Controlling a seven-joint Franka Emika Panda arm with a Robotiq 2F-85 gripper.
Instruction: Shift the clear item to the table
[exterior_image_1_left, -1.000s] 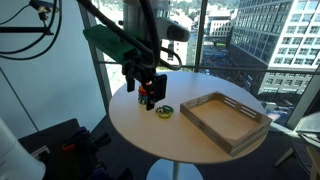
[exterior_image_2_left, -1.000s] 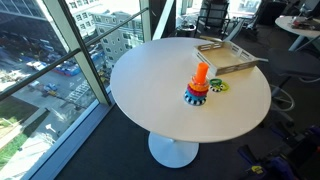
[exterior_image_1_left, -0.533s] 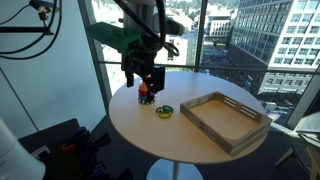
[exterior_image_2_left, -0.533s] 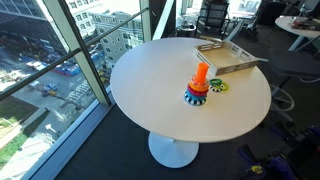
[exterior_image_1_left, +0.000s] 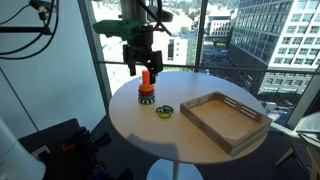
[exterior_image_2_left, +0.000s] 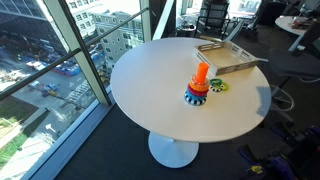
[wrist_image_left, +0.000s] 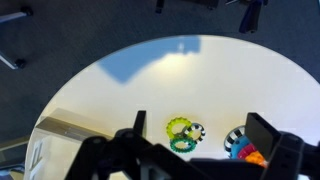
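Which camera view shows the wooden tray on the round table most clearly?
An exterior view shows the wooden tray best: it is whole, close, and its inside is open to sight. In an exterior view from a different side, the tray is smaller and farther away. The wrist view shows only part of it at the left edge.

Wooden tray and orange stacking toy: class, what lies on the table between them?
A small green ring toy lies between the stacking toy and the wooden tray, seen in an exterior view and the wrist view.
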